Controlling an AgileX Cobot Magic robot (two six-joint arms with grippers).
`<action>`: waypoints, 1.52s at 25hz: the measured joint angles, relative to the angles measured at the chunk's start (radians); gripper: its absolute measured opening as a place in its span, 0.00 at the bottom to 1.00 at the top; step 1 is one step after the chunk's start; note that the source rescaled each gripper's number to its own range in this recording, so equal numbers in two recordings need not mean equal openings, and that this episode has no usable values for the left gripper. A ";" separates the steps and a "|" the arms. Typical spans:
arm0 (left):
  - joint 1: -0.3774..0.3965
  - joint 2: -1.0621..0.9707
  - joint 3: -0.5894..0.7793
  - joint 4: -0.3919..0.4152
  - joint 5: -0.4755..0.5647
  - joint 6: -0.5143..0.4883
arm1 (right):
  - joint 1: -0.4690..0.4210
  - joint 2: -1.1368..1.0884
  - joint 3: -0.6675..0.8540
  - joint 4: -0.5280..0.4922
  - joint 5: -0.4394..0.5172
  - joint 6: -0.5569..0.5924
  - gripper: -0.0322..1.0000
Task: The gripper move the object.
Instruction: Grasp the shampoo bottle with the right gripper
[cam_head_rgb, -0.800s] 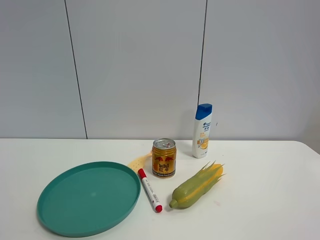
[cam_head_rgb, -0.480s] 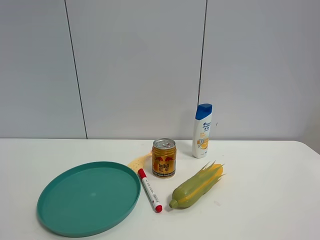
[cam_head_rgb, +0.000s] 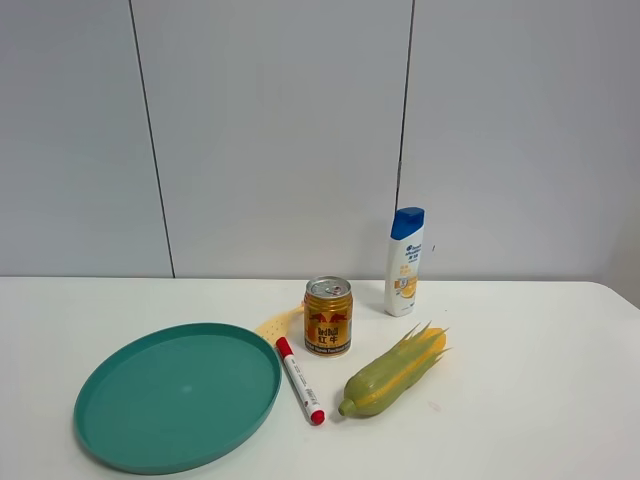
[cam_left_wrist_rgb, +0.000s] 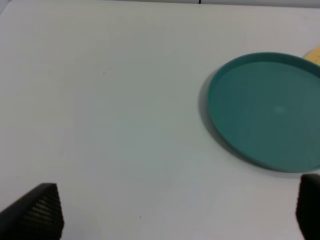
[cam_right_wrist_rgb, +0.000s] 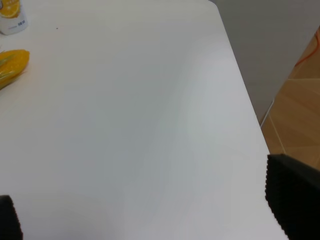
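Note:
The white shampoo bottle (cam_head_rgb: 405, 262) with a blue cap and orange label stands upright at the back of the white table, behind and to the right of the gold can (cam_head_rgb: 328, 316). Its base shows at the edge of the right wrist view (cam_right_wrist_rgb: 11, 15). Neither arm appears in the exterior high view. My left gripper (cam_left_wrist_rgb: 170, 210) is open and empty over bare table, with only its black fingertips (cam_left_wrist_rgb: 35, 212) showing. My right gripper (cam_right_wrist_rgb: 150, 210) is open and empty, far from the bottle, its fingertips (cam_right_wrist_rgb: 292, 200) near the table's right side.
A teal plate (cam_head_rgb: 95, 400) lies at the front left and shows in the left wrist view (cam_left_wrist_rgb: 220, 135). A red-capped marker (cam_head_rgb: 300, 381) and a corn cob (cam_head_rgb: 393, 372) lie in front of the can. The table's right edge (cam_right_wrist_rgb: 240, 85) drops to the floor.

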 joint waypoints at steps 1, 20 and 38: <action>0.000 0.000 0.000 0.000 0.000 0.000 | 0.000 0.000 0.000 0.000 0.000 0.000 1.00; 0.000 0.000 0.000 0.000 0.000 0.000 | 0.000 0.000 0.000 0.000 0.000 0.000 1.00; 0.000 0.000 0.000 0.000 0.000 0.000 | 0.000 0.000 0.000 -0.010 0.000 0.000 1.00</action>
